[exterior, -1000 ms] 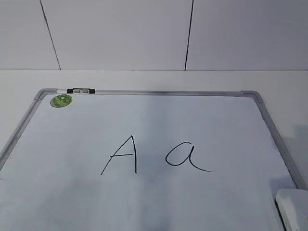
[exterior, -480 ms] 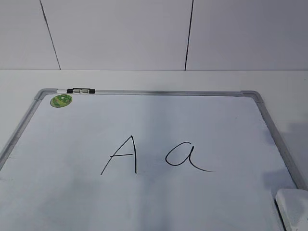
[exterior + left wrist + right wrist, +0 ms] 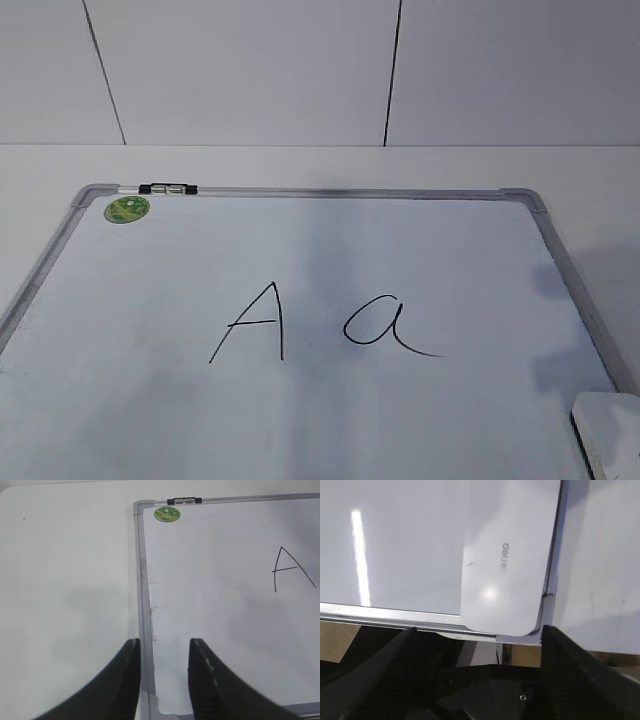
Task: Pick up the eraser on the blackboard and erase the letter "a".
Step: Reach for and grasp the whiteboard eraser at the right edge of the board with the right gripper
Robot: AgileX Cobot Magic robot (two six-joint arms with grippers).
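Note:
The blackboard is a white board with a grey frame and a green sticker. The letter "a" stands right of a capital "A". The eraser, a white block, lies at the board's near right corner; in the right wrist view the eraser fills the corner. My right gripper is open and empty, jaws wide just short of the eraser's near end. My left gripper is open and empty above the board's left frame. Neither gripper shows in the exterior view.
A small black-and-silver marker lies on the board's far frame. White table surrounds the board, with a wall behind. The board's near edge overhangs dark robot parts in the right wrist view.
The eraser's visible part in the exterior view stays put; a shadow at the right edge of the board has shifted slightly. Letters and marker are unchanged.

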